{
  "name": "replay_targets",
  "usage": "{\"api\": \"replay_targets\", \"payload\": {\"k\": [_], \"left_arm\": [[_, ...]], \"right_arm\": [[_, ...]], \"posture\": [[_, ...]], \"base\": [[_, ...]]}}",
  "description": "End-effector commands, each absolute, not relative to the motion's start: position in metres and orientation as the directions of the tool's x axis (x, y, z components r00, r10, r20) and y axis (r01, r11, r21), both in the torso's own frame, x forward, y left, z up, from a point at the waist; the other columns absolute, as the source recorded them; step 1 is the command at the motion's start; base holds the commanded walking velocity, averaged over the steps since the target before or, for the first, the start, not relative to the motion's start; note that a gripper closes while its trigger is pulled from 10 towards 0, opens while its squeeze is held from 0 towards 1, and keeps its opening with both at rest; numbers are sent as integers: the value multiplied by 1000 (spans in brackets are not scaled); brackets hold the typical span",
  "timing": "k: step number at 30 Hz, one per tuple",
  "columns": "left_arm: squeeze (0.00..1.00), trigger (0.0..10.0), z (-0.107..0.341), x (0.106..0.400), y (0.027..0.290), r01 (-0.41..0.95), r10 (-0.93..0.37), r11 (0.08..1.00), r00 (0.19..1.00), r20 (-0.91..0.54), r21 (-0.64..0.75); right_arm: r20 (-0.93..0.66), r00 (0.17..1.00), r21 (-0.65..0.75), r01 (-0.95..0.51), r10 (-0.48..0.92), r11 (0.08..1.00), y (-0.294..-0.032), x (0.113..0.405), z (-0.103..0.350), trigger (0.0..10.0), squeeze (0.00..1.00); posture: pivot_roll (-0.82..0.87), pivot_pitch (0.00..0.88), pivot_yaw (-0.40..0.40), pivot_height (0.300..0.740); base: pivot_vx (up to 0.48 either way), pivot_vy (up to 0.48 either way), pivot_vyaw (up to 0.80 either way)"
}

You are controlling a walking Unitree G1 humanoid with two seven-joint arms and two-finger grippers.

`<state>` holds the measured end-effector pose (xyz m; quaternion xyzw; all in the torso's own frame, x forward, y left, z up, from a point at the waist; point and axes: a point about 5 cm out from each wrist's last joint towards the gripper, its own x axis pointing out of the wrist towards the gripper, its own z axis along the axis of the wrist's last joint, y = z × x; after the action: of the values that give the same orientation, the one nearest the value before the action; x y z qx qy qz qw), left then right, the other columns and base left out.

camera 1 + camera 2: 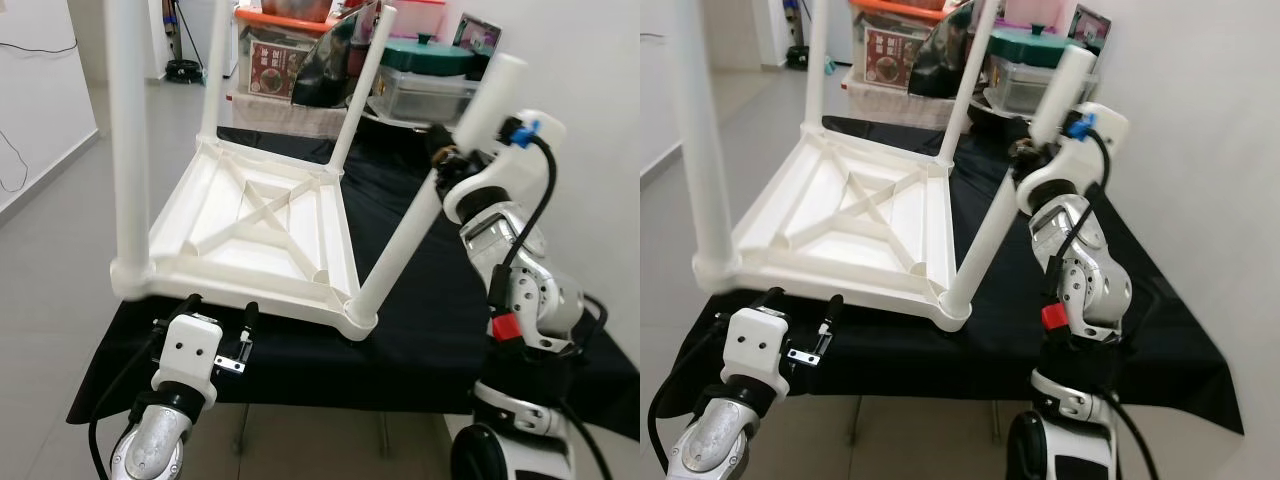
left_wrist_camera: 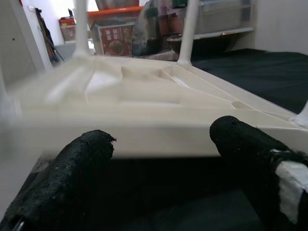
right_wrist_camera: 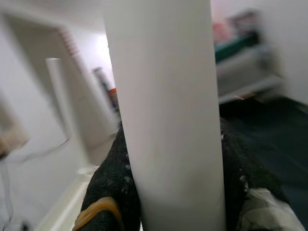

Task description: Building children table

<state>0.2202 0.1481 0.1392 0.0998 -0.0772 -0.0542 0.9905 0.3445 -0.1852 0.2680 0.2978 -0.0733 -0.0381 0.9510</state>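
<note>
A white plastic children's table lies upside down on a black-covered surface, its legs pointing up. The near-right leg sits in its corner socket and leans out to the right. My right gripper is shut on that leg high up; in the right wrist view the white leg stands between the black fingers. My left gripper is open, low in front of the tabletop's near edge, apart from it. The near-left leg and the two far legs stand upright.
Boxes and lidded storage containers crowd the back edge of the black surface. A white wall runs along the right. Pale floor lies to the left, with a doorway beyond.
</note>
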Motion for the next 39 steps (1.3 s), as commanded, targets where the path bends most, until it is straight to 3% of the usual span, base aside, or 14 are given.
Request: {"api": "replay_targets", "payload": {"k": [1,5,21,30,31,32,33,39], "left_arm": [[0,10000,137,220,146,98,-127,973,983,134,207],[0,10000,136,220,145,103,-132,973,982,133,207],[0,10000,137,221,145,99,-128,972,983,131,212],[0,10000,136,221,145,100,-130,971,983,128,216],[0,10000,136,221,145,100,-130,971,983,128,216],[0,10000,136,221,145,100,-130,971,983,128,217],[0,10000,136,221,145,101,-131,971,983,128,217],[0,10000,136,222,145,99,-130,971,983,129,218]], "right_arm": [[-222,960,663,275,-168,696,-195,347,200,0,0],[-341,929,695,352,-143,627,-191,342,170,0,0],[-525,848,663,464,-77,587,-172,338,128,0,0],[-583,808,640,522,-86,564,-175,333,112,0,0],[-588,805,637,525,-85,564,-175,333,111,824,0],[-591,802,633,528,-86,566,-176,333,110,745,0],[-595,798,626,535,-95,567,-177,333,108,0,0],[-628,769,590,568,-116,574,-183,331,96,0,0]], "posture": [[47,0,-123,740],[44,0,-118,740],[61,0,-125,740],[63,0,-123,740],[63,0,-123,740],[62,0,-122,740],[62,0,-123,740],[67,0,-125,740]], "base": [[0,0,0],[0,0,0],[0,0,0],[0,0,0],[0,0,0],[0,0,0],[0,0,0],[0,0,0]]}}
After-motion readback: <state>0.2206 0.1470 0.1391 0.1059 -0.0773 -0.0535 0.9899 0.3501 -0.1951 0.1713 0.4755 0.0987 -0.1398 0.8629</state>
